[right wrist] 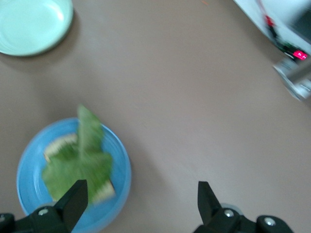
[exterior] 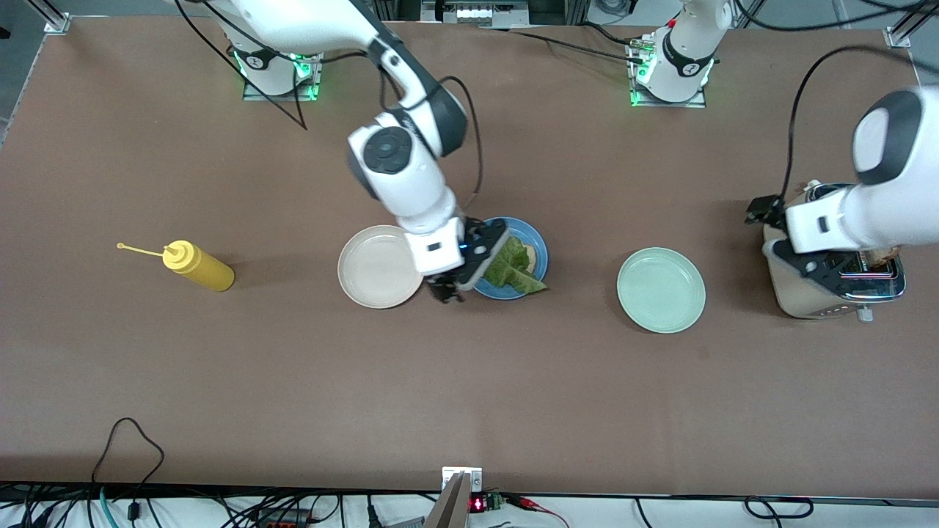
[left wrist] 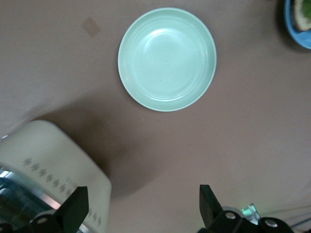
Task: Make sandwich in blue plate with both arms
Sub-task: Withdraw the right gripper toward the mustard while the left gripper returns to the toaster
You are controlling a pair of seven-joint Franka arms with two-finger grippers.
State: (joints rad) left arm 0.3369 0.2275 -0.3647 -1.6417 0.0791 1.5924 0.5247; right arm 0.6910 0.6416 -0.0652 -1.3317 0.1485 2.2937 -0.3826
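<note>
Lettuce [exterior: 513, 268] lies on one bread slice [exterior: 530, 254] in the blue plate [exterior: 539, 246] mid-counter, right gripper [exterior: 469, 277] over its rim, fingers apart; left gripper [exterior: 807, 264], fingers apart over the toaster [exterior: 807, 301], likely must fetch the top slice.

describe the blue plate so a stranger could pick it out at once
Three plates lie in a row across the middle of the brown table. The blue plate is the middle one, between the cream plate and the mint plate. Only it holds food: bread under a lettuce leaf.
</note>
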